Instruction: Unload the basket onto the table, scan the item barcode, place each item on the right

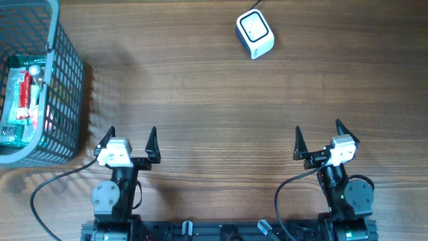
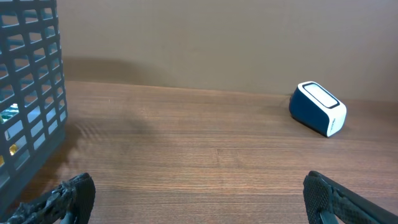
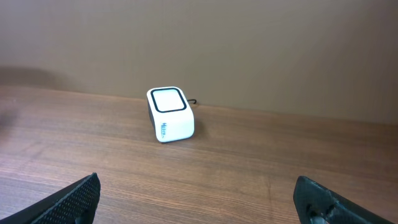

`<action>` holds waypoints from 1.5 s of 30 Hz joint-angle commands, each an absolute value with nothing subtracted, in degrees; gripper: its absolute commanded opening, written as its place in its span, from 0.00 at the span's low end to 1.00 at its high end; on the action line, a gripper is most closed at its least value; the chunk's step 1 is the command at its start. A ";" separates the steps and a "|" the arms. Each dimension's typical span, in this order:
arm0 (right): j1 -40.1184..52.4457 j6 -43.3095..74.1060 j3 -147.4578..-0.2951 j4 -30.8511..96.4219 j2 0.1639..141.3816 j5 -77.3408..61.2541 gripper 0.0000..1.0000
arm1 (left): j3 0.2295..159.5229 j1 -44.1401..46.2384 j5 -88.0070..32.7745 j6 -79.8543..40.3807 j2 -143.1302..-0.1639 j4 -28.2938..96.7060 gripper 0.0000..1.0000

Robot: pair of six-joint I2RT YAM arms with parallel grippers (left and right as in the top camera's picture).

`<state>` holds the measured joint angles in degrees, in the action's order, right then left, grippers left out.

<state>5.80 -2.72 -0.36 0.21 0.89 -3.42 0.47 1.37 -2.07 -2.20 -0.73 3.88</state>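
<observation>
Left claw (image 1: pixel 132 133) and right claw (image 1: pixel 318 128) sit raised, pointing forward, released wide.

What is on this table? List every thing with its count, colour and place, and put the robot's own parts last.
table: one, brown wood, under everything
basket: one, grey-blue mesh, far left corner
packaged items: count unclear, red and green, inside the basket
scanner: one, white and dark blue, far side, right of centre, standing alone
left pincer: one, black fingers, white body, near edge on the left, open, empty
right pincer: one, black fingers, white body, near edge on the right, open, empty
</observation>
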 commanded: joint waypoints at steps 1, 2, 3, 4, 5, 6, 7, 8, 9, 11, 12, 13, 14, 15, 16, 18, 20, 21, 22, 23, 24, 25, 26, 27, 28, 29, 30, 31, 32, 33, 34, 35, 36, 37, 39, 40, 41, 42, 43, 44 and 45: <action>5.76 -2.96 -0.30 -0.08 0.43 -3.51 1.00 | 0.32 1.10 -2.94 -1.28 -0.21 4.23 1.00; 5.76 -2.98 -0.30 -0.05 0.43 -3.51 1.00 | 0.32 1.10 -2.94 -1.28 -0.23 4.23 1.00; 5.76 -2.96 -0.30 -0.05 0.43 -3.51 1.00 | 0.32 1.10 -2.96 -1.30 -0.23 4.23 1.00; 5.76 -2.96 -0.30 -0.05 0.43 -3.51 1.00 | 0.32 1.10 -2.96 -1.30 -0.23 4.23 1.00; 5.76 -2.96 -0.30 -0.08 0.43 -3.51 1.00 | 0.32 1.10 -2.96 -1.28 -0.23 4.23 1.00; 5.76 -2.96 -0.30 -0.05 0.43 -3.51 1.00 | 0.32 1.10 -2.96 -1.28 -0.23 4.23 1.00; 5.76 -2.94 -0.30 -0.08 0.43 -3.51 1.00 | 0.32 1.10 -2.96 -1.28 -0.23 4.23 1.00; 5.76 -2.94 -0.30 -0.08 0.43 -3.51 1.00 | 0.32 1.10 -2.96 -1.28 -0.23 4.23 1.00; 5.76 -2.96 -0.30 -0.08 0.43 -3.51 1.00 | 0.32 1.10 -2.96 -1.30 -0.23 4.23 1.00; 5.76 -2.94 -0.30 -0.08 0.43 -3.51 1.00 | 0.32 1.10 -3.46 -1.37 -0.23 4.23 1.00; 5.76 -2.96 -0.30 -0.05 0.43 -3.51 1.00 | 0.32 1.10 -3.40 -1.32 -0.27 4.19 1.00; 5.76 -2.96 -0.30 -0.05 0.43 -3.51 1.00 | 0.32 1.10 -3.40 -1.32 -0.27 4.14 1.00; 5.76 -2.96 -0.30 -0.08 0.43 -3.51 1.00 | 0.32 1.10 -3.42 -1.34 -0.27 4.14 1.00; 5.76 -2.96 -0.30 -0.08 0.43 -3.51 1.00 | 0.32 1.10 -3.42 -1.34 -0.27 4.14 1.00; 5.76 -2.96 -0.30 -0.05 0.43 -3.51 1.00 | 0.32 1.10 -3.42 -1.32 -0.27 4.10 1.00; 5.76 -2.96 -0.30 -0.05 0.43 -3.51 1.00 | 0.32 1.10 -3.40 -1.30 -0.27 3.62 1.00; 5.76 -2.96 -0.30 -0.05 0.43 -3.51 1.00 | 0.32 1.10 -3.40 -1.30 -0.27 3.62 1.00; 5.76 -2.96 -0.30 -0.08 0.43 -3.51 1.00 | 0.32 1.10 -3.40 -1.30 -0.27 3.60 1.00; 5.76 -2.96 -0.30 -0.05 0.43 -3.51 1.00 | 0.32 1.10 -3.40 -1.30 -0.27 3.53 1.00; 5.76 -2.96 -0.30 -0.08 0.43 -3.51 1.00 | 0.32 1.10 -3.40 -1.30 -0.27 3.31 1.00; 5.76 -2.96 -0.30 -0.05 0.43 -3.51 1.00 | 0.34 1.10 -3.40 -1.32 -0.27 2.70 1.00; 5.76 -2.94 -0.30 -0.08 0.43 -3.51 1.00 | 0.34 1.10 -3.40 -1.34 -0.27 2.26 1.00; 5.76 -2.96 -0.30 -0.08 0.43 -3.51 1.00 | 0.34 1.10 -3.40 -1.54 -0.27 1.76 1.00; 5.76 -2.96 -0.30 -0.05 0.43 -3.51 1.00 | 0.45 1.10 -3.40 -2.17 -0.27 1.37 1.00; 5.76 -2.96 -0.30 -0.05 0.43 -3.51 1.00 | 0.64 1.10 -3.42 -2.46 -0.27 1.06 1.00; 5.76 -2.96 -0.30 -0.08 0.43 -3.51 1.00 | 0.97 1.10 -3.40 -3.20 -0.27 1.08 1.00; 5.76 -2.96 -0.30 -0.08 0.43 -3.51 1.00 | 1.56 1.10 -3.42 -3.81 -0.27 1.08 1.00; 5.76 -2.94 -0.30 -0.05 0.43 -3.51 1.00 | 2.13 1.10 -3.46 -3.95 -0.27 1.08 1.00; 5.76 -2.96 -0.30 -0.05 0.43 -3.51 1.00 | 3.25 1.10 -3.90 -4.16 -0.27 1.08 1.00; 5.76 -2.98 -0.30 -0.05 0.43 -3.51 1.00 | 4.43 1.10 -4.14 -5.43 -0.27 1.13 1.00; 5.76 -2.94 -0.30 -0.08 0.43 -3.51 1.00 | 5.54 1.10 -4.56 -6.26 -0.34 1.21 1.00; 5.76 -2.96 -0.30 -0.05 0.43 -3.51 1.00 | 7.94 1.10 -5.43 -7.33 -0.67 1.63 1.00; 5.76 -2.96 -0.30 -0.08 0.43 -3.51 1.00 | 11.31 1.10 -6.09 -8.56 -1.56 2.48 1.00; 5.76 -2.96 -0.30 -0.05 0.43 -3.51 1.00 | 14.46 1.10 -6.63 -9.26 -2.76 3.42 1.00; 5.76 -2.96 -0.30 -0.08 0.43 -3.51 1.00 | 22.39 1.10 -7.62 -9.67 -6.81 6.70 1.00; 5.76 -2.96 -0.30 -0.08 0.43 -3.51 1.00 | 28.10 1.10 -8.64 -9.67 -10.28 9.78 1.00; 5.76 -2.98 -0.30 -0.05 0.43 -3.51 1.00 | 33.08 1.10 -9.85 -9.65 -13.52 12.82 1.00; 5.76 -2.96 -0.30 -0.05 0.43 -3.51 1.00 | 38.68 1.10 -11.20 -9.63 -17.32 16.53 1.00; 5.76 -2.96 -0.30 -0.08 0.43 -3.51 1.00 | 43.24 1.10 -12.14 -9.58 -20.58 19.81 1.00; 5.76 -2.96 -0.30 -0.08 0.43 -3.51 1.00 | 48.36 1.10 -12.86 -9.43 -24.27 23.75 1.00; 5.76 -2.96 -0.30 -0.05 0.43 -3.51 1.00 | 55.20 1.10 -13.37 -9.45 -29.41 29.39 1.00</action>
<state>5.80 -2.72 -0.36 0.19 0.89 -3.40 42.02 1.37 -9.52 -8.84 -19.11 21.98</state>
